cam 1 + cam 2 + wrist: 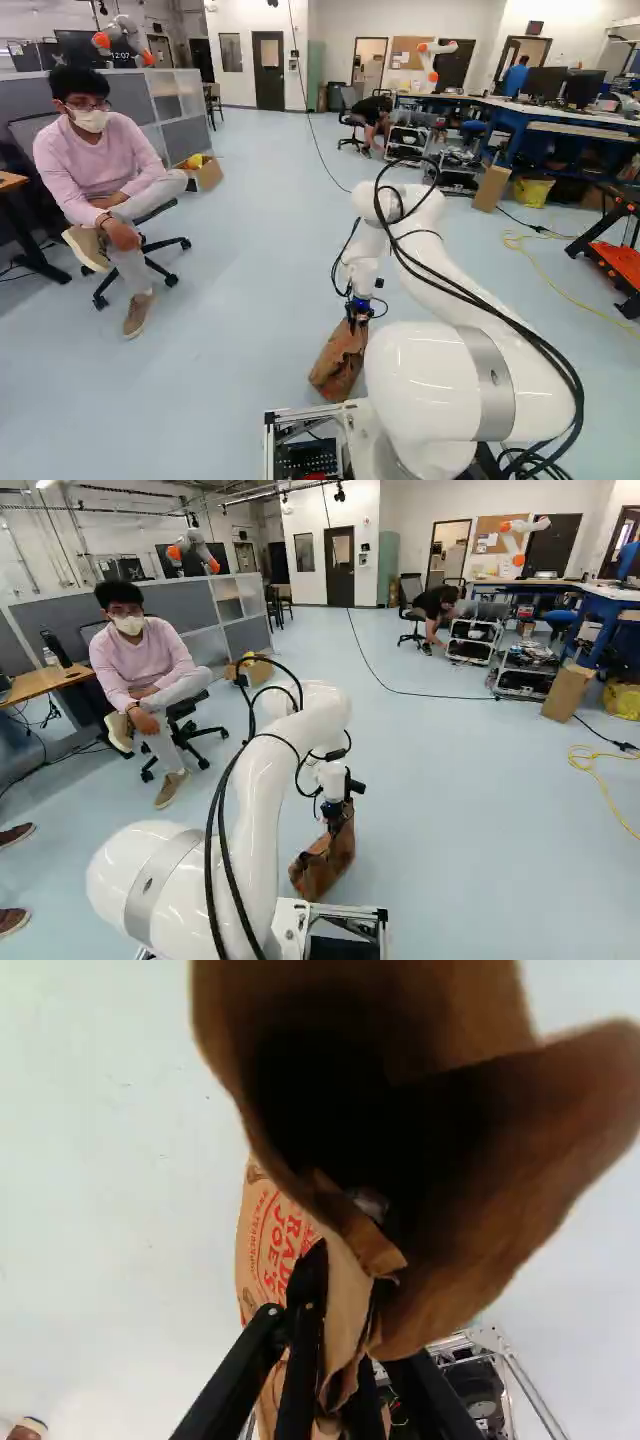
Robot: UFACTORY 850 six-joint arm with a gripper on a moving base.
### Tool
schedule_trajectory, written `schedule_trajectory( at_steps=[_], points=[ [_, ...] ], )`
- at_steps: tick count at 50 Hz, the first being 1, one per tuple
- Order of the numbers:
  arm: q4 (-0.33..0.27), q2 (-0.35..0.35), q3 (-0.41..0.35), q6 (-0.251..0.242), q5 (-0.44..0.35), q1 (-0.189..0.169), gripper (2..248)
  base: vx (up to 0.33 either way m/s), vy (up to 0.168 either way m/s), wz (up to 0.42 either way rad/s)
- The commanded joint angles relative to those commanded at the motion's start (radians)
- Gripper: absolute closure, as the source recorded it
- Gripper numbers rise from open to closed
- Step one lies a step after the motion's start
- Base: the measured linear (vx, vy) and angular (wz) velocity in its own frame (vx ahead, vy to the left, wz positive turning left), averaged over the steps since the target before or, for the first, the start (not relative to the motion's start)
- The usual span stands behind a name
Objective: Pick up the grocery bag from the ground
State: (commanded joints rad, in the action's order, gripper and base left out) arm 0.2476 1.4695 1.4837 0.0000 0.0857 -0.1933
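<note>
Pinching the paper rim of the grocery bag (338,364) between its two fingers, the gripper (357,321) points down at the lower middle of the left base view. The brown bag hangs or stands tilted just ahead of the base; whether its bottom touches the floor (225,340) I cannot tell. In the right base view it lies low and just right of the middle.

The wrist view looks into the bag's open mouth, wide ahead of the fingers. Inside it is mostly dark; a small pale, rounded thing (369,1203) shows near the pinched edge, too little of it to name. The folded paper partly hides the fingertips, and the arm (430,390) covers part of the bag's right side in the left base view.

At the upper left of that view, a cardboard box (208,177) with its flaps open holds something yellow. Toward the upper right, wheeled carts (407,142) carry equipment, cut across by the arm's black cables (500,312). An upright cardboard box (491,188) stands beside a yellow container (534,191), its contents unclear. At the right edge is an orange and black stand (617,262), cut off by the frame. The base's metal frame (269,445) is near the bag's lower end.
</note>
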Motion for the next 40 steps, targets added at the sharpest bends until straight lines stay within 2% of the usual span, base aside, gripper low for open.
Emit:
schedule_trajectory(
  at_steps=[40],
  points=[
    [0.0,-0.276,-0.24,0.0,0.0,0.0,229,0.0,0.0,0.0]
  ],
)
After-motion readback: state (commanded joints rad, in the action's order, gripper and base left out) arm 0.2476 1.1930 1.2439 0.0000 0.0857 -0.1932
